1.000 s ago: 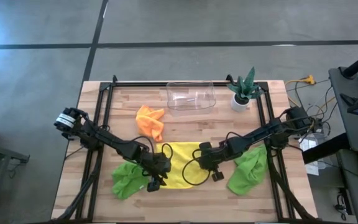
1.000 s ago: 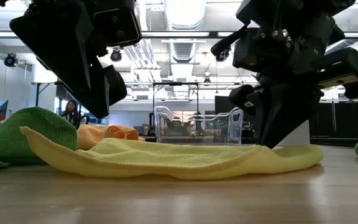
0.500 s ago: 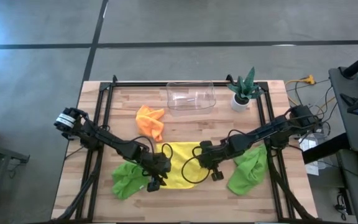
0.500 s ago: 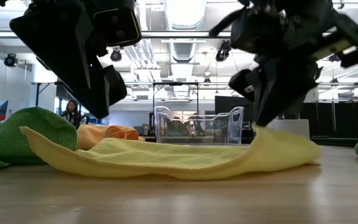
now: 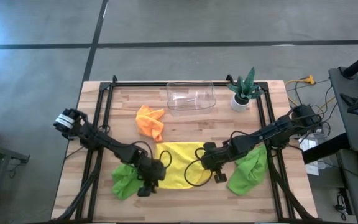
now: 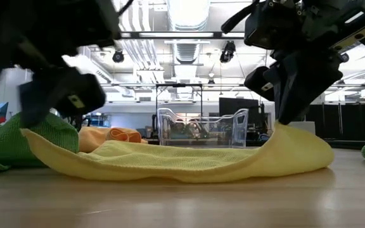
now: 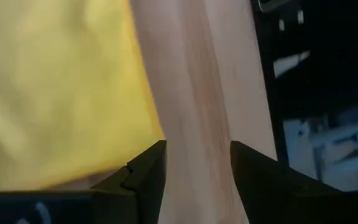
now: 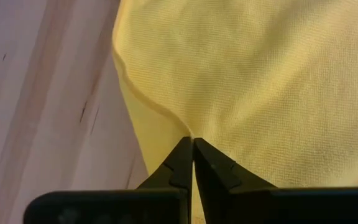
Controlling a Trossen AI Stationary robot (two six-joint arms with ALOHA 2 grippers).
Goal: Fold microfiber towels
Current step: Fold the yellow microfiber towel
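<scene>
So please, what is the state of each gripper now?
Left gripper: open, holding nothing, over bare table beside the yellow towel.
Right gripper: closed on the yellow towel's edge, lifting it.

My table (image 5: pixel 185 199) is pale wood planks w/ a black frame around the edges. Lying on it: yellow towel (image 5: pixel 178 163) spread near the front-centre, its right edge lifted off the wood in my right claw (image 5: pixel 217 173). Orange towel (image 5: pixel 151 121) sits crumpled behind it, twd the left. One lime green towel (image 5: pixel 126 179) bunched at front left, just left of the yellow one; second lime green towel (image 5: pixel 248 168) bunched at front right. Clear plastic bin (image 5: pixel 191 96) stands at the back centre, potted plant (image 5: pixel 243 90) just beside it on the right.
</scene>
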